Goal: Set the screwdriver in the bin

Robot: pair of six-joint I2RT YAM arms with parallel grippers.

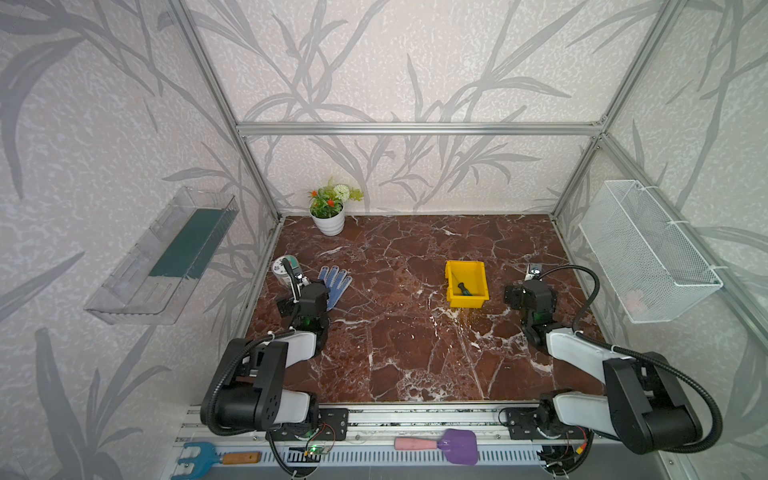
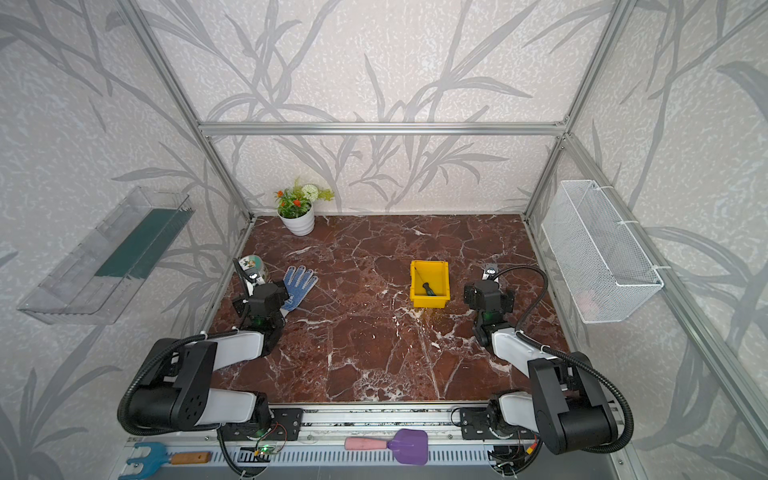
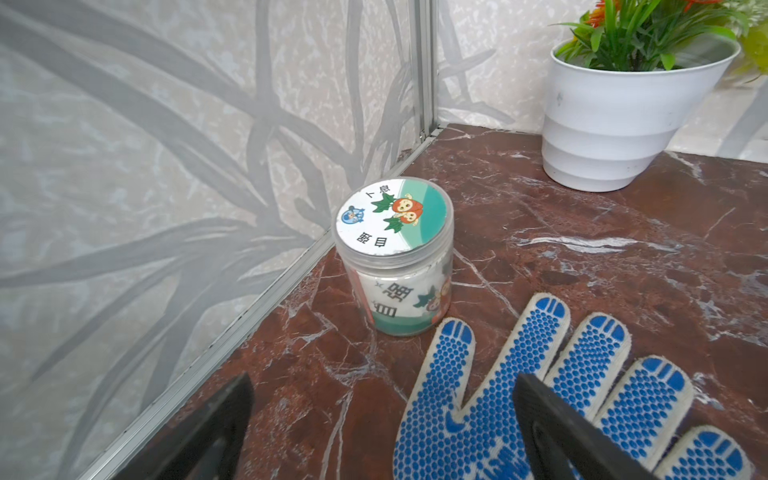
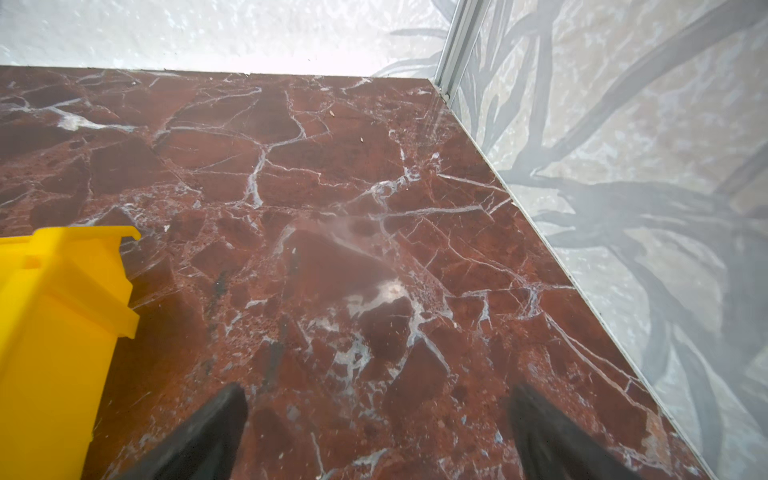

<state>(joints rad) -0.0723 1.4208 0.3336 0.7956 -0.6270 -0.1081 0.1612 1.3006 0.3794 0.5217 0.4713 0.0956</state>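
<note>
Screwdriver (image 1: 464,289) is in the bin (image 1: 466,301), flat on the floor of it and lying diagonally: handle near the front wall, shaft pointing to the rear left corner; same in both top views (image 2: 428,289). Bin sits upright on the table (image 1: 415,345), right of centre. Right jaws are apart with nothing between them, and only bare marble shows under them in the right wrist view, with the bin's outer wall (image 4: 54,332) off to one side, not touching. In both top views the right arm (image 1: 534,297) is just beside the bin, clear of it. Left jaws are also apart and empty, low over the blue-dotted glove (image 3: 540,395); one finger (image 3: 552,424) overlaps the glove in the left wrist view, contact can't be told. Labelled jar (image 3: 395,257) stands upright near the glove's fingertips, by the left wall rail. White flowerpot (image 1: 328,222) is in the rear left corner. Purple trowel (image 1: 453,445) and blue fork-rake (image 1: 208,457) lie on the front rail, off the table. Wire basket (image 1: 648,253) and clear tray (image 1: 166,257) hang on the side walls.
</note>
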